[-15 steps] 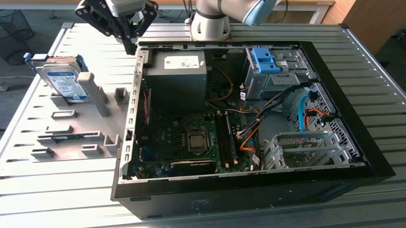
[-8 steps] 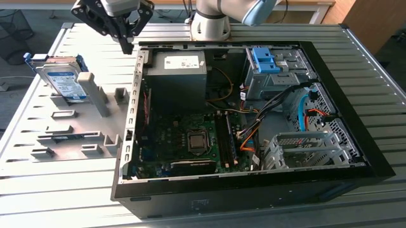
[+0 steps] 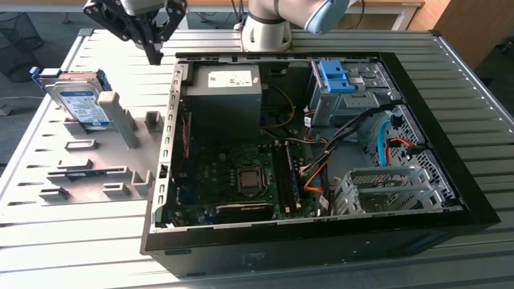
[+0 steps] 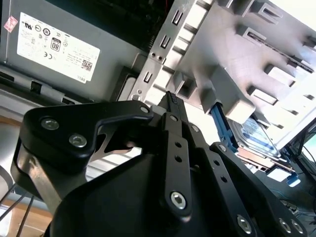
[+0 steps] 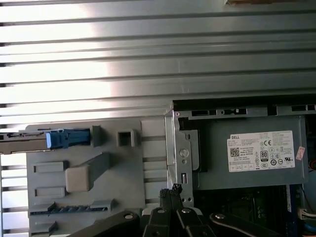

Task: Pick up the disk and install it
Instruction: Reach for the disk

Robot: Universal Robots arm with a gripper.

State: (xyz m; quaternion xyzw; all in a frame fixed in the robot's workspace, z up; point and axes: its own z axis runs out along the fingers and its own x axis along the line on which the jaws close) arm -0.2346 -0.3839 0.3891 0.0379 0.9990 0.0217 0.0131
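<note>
The disk (image 3: 80, 99) stands on edge in a grey fixture (image 3: 96, 165) at the exterior view's left, its white-and-blue label facing out and a blue bracket around its edges. My black gripper (image 3: 153, 57) hangs above the table's far side, between the disk and the open computer case (image 3: 470, 198). It is shut with nothing between its fingers and is well clear of the disk. The first wrist view shows the disk (image 5: 24, 140) edge-on beyond the gripper (image 5: 174, 190). In the second wrist view the disk (image 4: 256, 136) lies past the shut gripper (image 4: 171, 98).
Inside the case sit a large grey box with a white sticker (image 3: 229, 90), the motherboard (image 3: 241, 177), cables, a bare blue latch (image 3: 333, 75) on the drive bay and a metal drive cage (image 3: 386, 186). The arm's base (image 3: 265, 30) stands behind the case.
</note>
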